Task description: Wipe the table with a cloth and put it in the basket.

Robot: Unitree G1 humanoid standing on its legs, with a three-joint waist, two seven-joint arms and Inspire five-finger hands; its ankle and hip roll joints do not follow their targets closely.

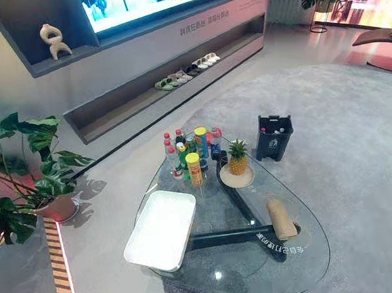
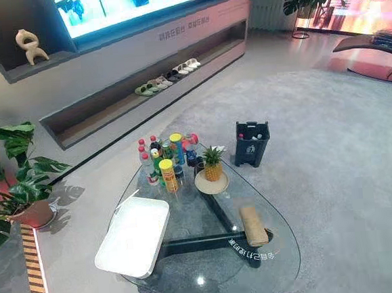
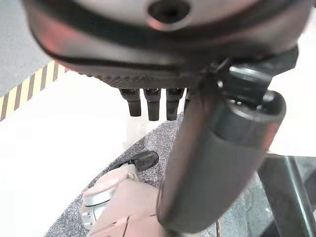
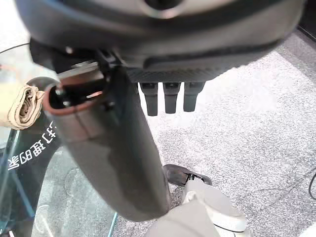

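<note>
- Risk one, glass: the table [image 1: 226,270] has a slick clear top, and the cloth [image 1: 281,219] is a folded tan bundle. A grab that comes in too flat may just skate it toward the near right rim and off.
- Risk two, clutter: bottles [image 1: 189,150] and a pineapple [image 1: 237,158] crowd the far end. A wide wiping sweep could tip one over.
- Risk three, wrong target: a white tray [image 1: 161,227] lies on the table's left half, and a dark bin [image 1: 273,137] stands on the floor past the far end. I judge the tray the likelier basket, but I can't be sure.
- Right hand [image 4: 168,74]: its fingers [image 4: 170,98] hang straight and loose, thumb out, nothing in its grasp. It hangs low by the table's near right edge.
- Left hand [image 3: 148,74]: the same story, loose straight fingers, empty, down by the near left edge.
- Cloth position: untouched on the table's right half, lying over the dark frame under the glass. It is well apart from both hands, with the right one nearer.
</note>
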